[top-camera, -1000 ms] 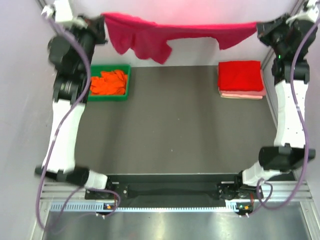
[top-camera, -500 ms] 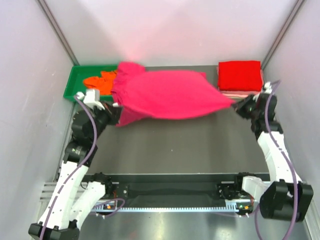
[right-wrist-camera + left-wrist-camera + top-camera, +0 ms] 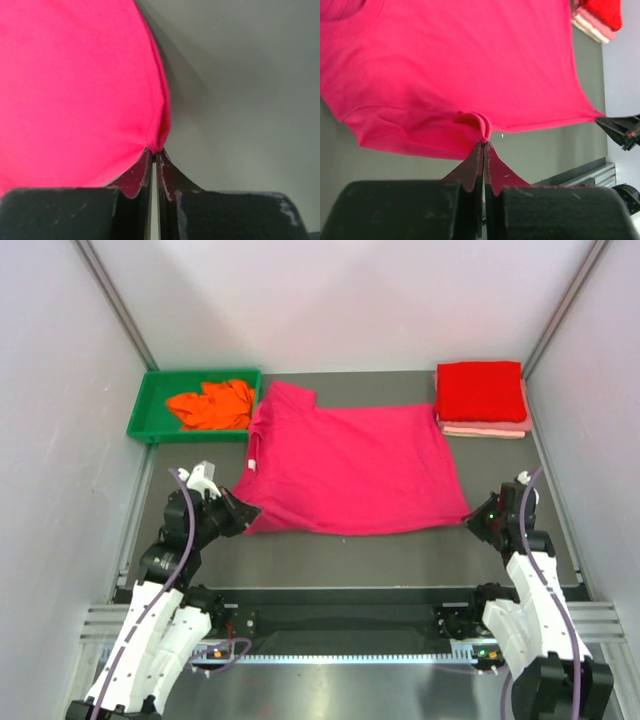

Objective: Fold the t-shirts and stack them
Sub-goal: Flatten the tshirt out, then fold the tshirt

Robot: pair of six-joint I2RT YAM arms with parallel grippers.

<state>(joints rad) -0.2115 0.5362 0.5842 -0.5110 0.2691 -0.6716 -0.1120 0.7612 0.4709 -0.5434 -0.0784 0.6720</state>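
On the counter [image 3: 400, 545]: the magenta-pink t-shirt [image 3: 350, 465] is spread out flat across the middle, between the two arms.
Left gripper [image 3: 240, 512]: pressed closed on a pinch of the shirt's near-left edge, where a small fold is bunched at the tips.
Right gripper [image 3: 470, 523]: clamped on the shirt's near-right corner, which is drawn to a point.
Far right corner: the bright red t-shirt [image 3: 480, 390] is stacked, folded, on the pale pink t-shirt [image 3: 485, 429].
Green tray [image 3: 150, 400]: the orange t-shirt [image 3: 212, 405] is held crumpled inside, at the far left.

Top looks down — wrists close, sharing shirt [image 3: 350, 465].
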